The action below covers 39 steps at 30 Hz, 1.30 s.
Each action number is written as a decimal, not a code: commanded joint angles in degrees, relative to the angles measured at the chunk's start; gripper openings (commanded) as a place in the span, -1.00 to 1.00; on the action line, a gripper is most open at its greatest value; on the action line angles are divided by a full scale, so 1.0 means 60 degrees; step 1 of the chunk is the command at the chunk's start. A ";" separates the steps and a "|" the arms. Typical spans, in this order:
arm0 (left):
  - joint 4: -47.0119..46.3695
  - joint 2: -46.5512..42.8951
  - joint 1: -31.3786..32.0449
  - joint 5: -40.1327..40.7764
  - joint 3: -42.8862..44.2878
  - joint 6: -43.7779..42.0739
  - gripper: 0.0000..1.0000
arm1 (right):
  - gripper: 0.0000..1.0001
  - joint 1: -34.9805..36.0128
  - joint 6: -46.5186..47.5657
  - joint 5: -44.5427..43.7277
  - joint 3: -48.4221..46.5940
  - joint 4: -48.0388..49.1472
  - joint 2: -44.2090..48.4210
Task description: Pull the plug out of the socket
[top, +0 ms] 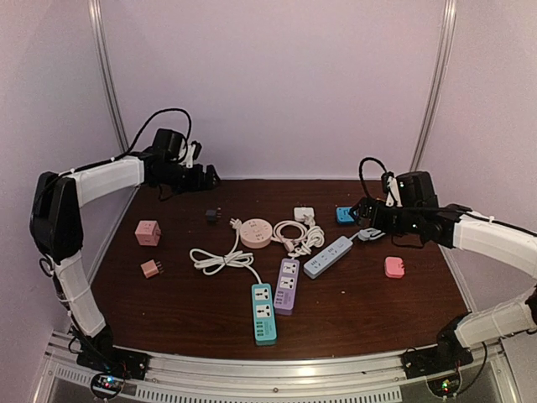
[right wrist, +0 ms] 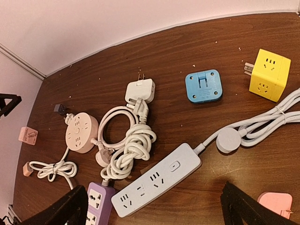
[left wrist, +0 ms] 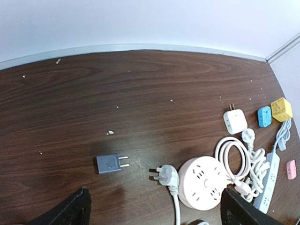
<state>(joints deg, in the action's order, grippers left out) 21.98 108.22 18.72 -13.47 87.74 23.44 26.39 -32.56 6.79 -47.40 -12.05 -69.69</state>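
I can read no words, brands or numbers in any of my views. Any marking on the white power strip (right wrist: 157, 183), the round pink socket (left wrist: 202, 183) or the grey adapter (left wrist: 108, 164) is too small to make out.

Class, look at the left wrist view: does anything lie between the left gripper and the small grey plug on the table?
Nothing visible does. The grey plug lies alone on the table, its prongs toward the white plug, with a gap between them. The left gripper hangs open above it, no cable or socket in between.
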 commanded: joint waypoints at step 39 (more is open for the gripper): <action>-0.5171 -0.7777 0.0183 0.3620 -0.8425 -0.1776 0.95 | 1.00 -0.4104 0.4673 -0.4235 0.5269 1.0803 -0.0752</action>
<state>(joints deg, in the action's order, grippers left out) -3.62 62.54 21.54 6.87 39.83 13.43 2.31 -7.81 -18.06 -17.61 36.36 -68.12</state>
